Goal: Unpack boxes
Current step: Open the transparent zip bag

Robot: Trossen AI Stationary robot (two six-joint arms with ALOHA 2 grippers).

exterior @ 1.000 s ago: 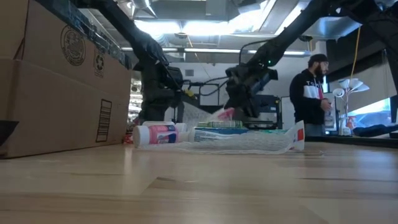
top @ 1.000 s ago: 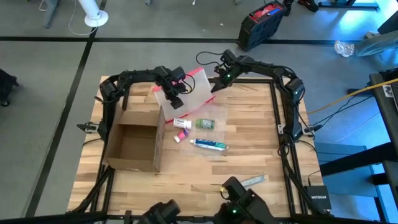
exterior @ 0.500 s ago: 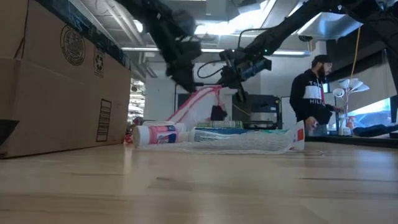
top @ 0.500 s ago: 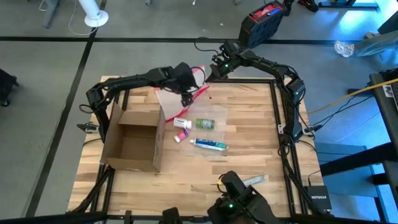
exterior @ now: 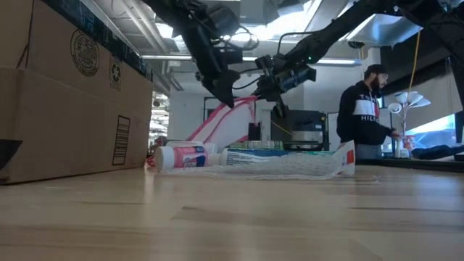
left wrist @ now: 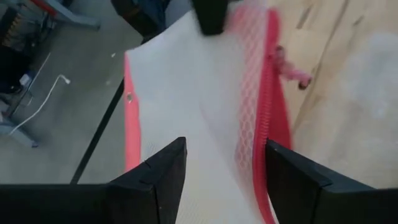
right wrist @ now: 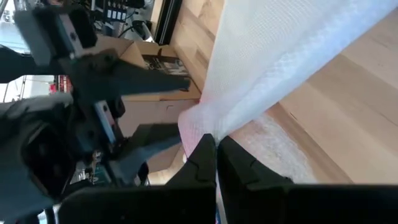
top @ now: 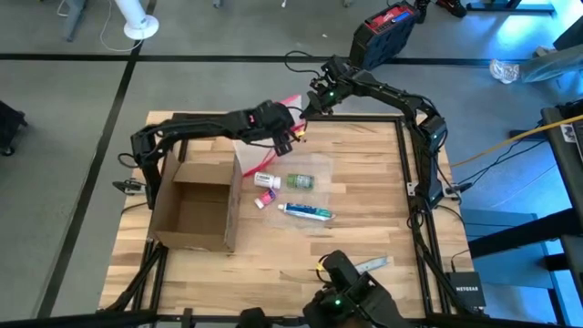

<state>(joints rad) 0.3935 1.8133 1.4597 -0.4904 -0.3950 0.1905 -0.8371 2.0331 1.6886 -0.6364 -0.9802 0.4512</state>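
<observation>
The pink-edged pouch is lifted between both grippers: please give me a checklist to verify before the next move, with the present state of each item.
1. Right gripper shut on the pouch: ok, the mesh is pinched between its fingers.
2. Left gripper gripping the pouch: not ok, open jaws straddle it.
3. Pouch lifted off the table: partly, its lower end reaches down behind the items in the low view.
4. Pouch emptied: cannot tell.
5. Cardboard box clear of both arms: ok.
6. Toothpaste tube and small bottle lying on the table: ok.

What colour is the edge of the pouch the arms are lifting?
Pink-red, around a clear, whitish pouch; the mesh strip beside its edge is pink too. Shows best in the left wrist view.
</observation>
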